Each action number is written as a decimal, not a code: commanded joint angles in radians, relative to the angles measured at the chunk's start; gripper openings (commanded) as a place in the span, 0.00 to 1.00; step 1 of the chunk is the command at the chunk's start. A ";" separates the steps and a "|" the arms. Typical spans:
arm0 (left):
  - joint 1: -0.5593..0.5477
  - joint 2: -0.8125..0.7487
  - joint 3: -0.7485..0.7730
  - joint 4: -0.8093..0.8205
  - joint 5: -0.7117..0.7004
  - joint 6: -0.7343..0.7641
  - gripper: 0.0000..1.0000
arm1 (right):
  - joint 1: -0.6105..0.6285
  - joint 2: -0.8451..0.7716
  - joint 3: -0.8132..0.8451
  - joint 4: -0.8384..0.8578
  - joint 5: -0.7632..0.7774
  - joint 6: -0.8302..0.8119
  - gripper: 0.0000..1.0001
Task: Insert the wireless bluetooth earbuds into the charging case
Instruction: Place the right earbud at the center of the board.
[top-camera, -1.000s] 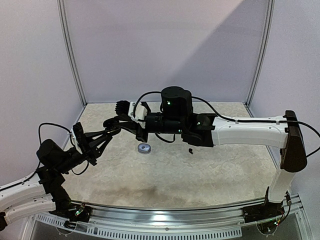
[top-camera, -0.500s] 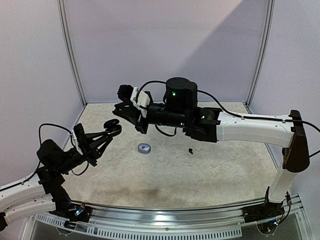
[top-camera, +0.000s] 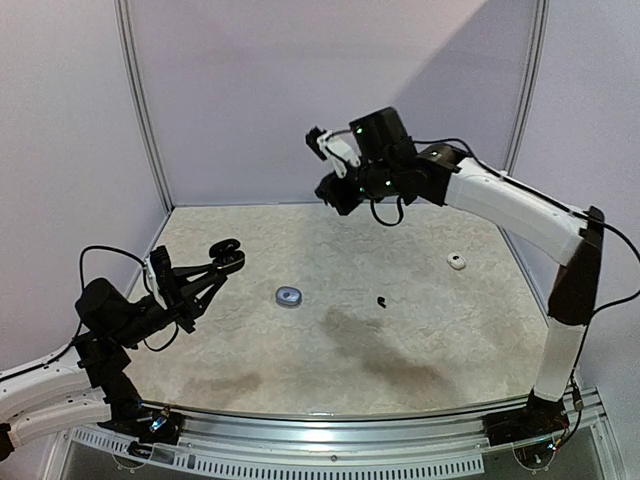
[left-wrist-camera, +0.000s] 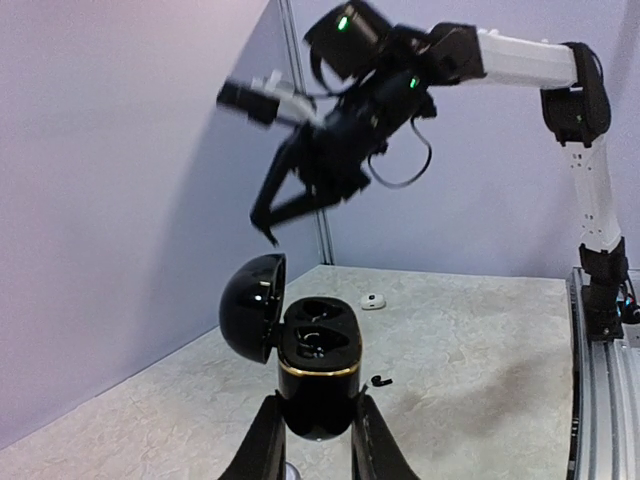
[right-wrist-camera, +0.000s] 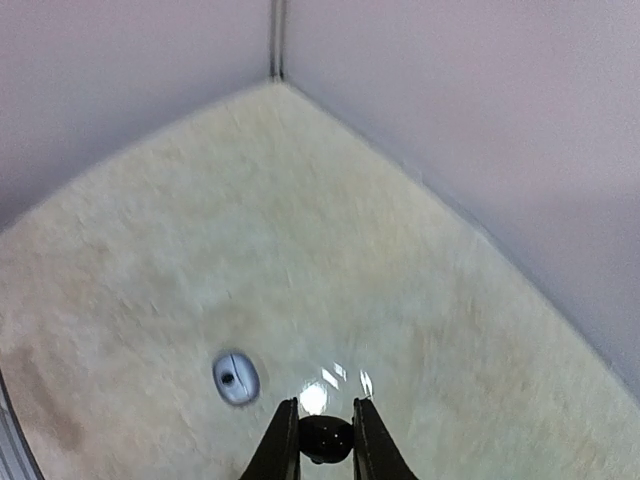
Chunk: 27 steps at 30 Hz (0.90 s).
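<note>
The black charging case stands upright between the fingers of my left gripper, which is shut on its lower half. Its lid hangs open to the left and two dark sockets show on top. In the top view that case is held above the left of the table. My right gripper hangs high over the back of the table, well apart from the case. It is shut on a small black earbud. A second black earbud lies on the table, also seen as a black earbud in the left wrist view.
A bluish-silver oval case lies closed near the table's middle and shows above and left of my right fingers as an oval case. A small white case sits to the right. Pale walls with metal posts close in the back.
My right arm has swung back and to the right, away from the black case, uncovering the white case. The left arm and its case have barely moved.
</note>
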 joint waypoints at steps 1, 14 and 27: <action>-0.013 0.004 0.016 -0.009 -0.005 -0.032 0.00 | -0.026 0.207 0.002 -0.445 -0.017 0.183 0.00; -0.011 0.014 0.019 -0.011 -0.006 -0.028 0.00 | -0.037 0.475 0.068 -0.646 -0.084 0.229 0.00; -0.012 0.017 0.025 -0.002 -0.008 -0.029 0.00 | -0.037 0.527 0.064 -0.652 -0.063 0.225 0.21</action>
